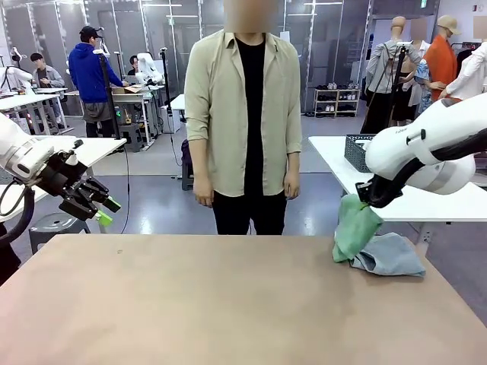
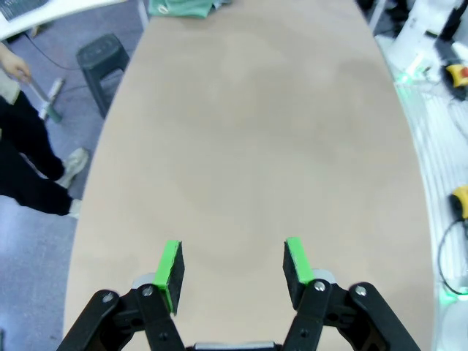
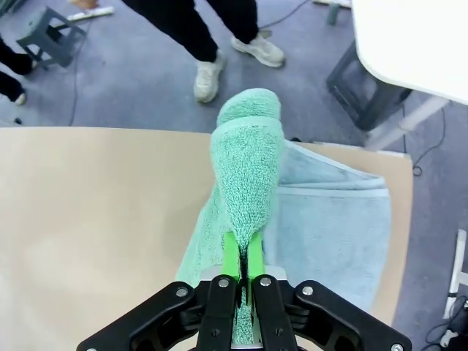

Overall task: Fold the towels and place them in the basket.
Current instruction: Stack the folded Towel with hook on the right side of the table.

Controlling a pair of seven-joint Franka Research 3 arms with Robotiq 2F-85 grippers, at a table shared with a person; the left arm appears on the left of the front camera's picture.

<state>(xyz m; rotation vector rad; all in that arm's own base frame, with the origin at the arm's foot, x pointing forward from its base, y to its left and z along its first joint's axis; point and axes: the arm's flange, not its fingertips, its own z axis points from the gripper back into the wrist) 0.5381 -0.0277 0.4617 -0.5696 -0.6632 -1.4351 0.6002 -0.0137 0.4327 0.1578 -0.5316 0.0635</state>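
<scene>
A mint green towel [image 1: 354, 227] hangs lifted at the table's far right, pinched in my right gripper [image 1: 364, 196], which is shut on it. In the right wrist view the green towel [image 3: 247, 164] bulges up between the shut fingers of the right gripper [image 3: 242, 257]. Under it a light blue-grey towel [image 1: 392, 255] lies flat near the far right corner, also seen as the blue-grey towel [image 3: 329, 227]. My left gripper [image 1: 101, 211] hovers open off the table's left edge; its green pads [image 2: 170, 272] are spread with nothing between them. A dark mesh basket [image 1: 358, 150] stands on the white table behind.
A person [image 1: 245, 114] stands at the far edge of the tan table [image 1: 213, 304], hands at their sides. A white table [image 1: 411, 194] lies behind my right arm. A grey stool [image 2: 102, 58] stands on the floor beside the table.
</scene>
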